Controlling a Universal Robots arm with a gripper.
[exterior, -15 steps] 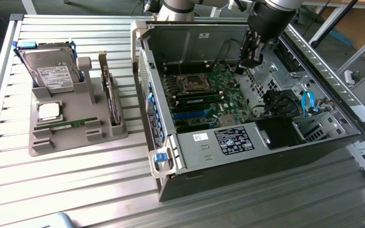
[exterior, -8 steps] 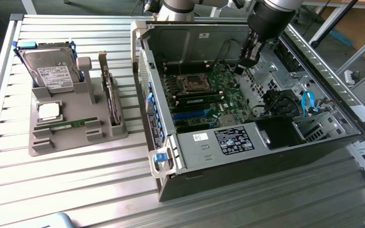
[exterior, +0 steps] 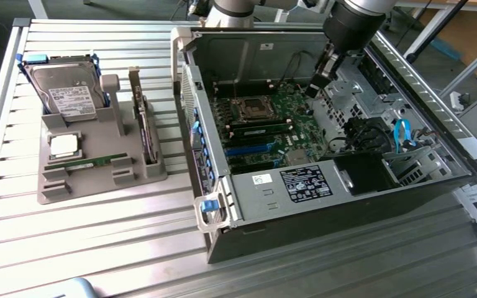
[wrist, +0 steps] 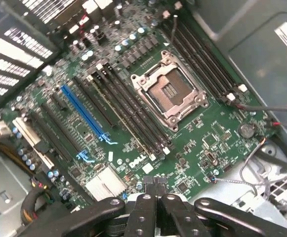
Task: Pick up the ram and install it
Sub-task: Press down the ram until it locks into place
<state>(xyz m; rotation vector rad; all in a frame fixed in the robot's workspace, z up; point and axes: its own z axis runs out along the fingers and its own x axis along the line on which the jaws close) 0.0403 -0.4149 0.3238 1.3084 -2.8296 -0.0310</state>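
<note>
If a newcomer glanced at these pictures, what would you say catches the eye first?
The open computer case with its green motherboard, in the middle of the slatted table. The arm's gripper hangs shut over that board, near the empty processor socket. The ram lies in the grey holder at the exterior view's left.

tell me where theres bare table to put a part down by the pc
Free: the slatted metal table in front of the grey parts holder, and the strip between the holder and the open black computer case. Crowded: the holder itself, and inside the case around the green motherboard, where the shut black gripper hangs.
</note>
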